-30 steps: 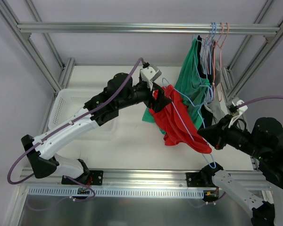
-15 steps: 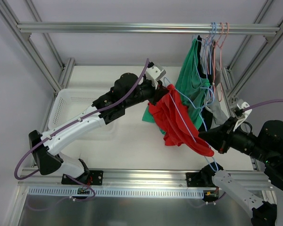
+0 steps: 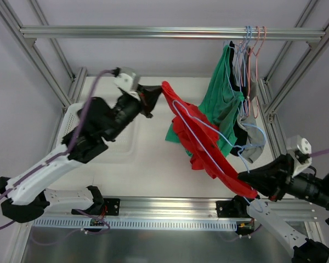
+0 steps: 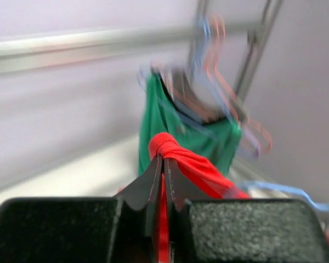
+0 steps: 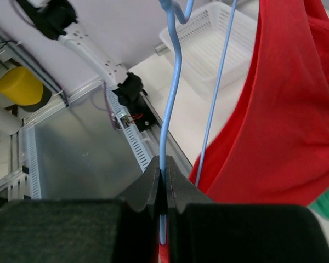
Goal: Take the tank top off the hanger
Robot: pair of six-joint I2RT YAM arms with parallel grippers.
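Left gripper (image 3: 155,97) clamped on strap of red top (image 3: 200,137), high, just right of basket (image 3: 66,126). Right gripper (image 3: 244,178) pinched shut on blue hanger (image 5: 171,109), far right of basket. Top stretched between both, draped on hanger above surface (image 3: 148,164). Green garment (image 3: 222,98) behind top.

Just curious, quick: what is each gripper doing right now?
Left gripper: closed on a strap of the red fabric tank top.
Right gripper: closed on the light blue wire hanger.
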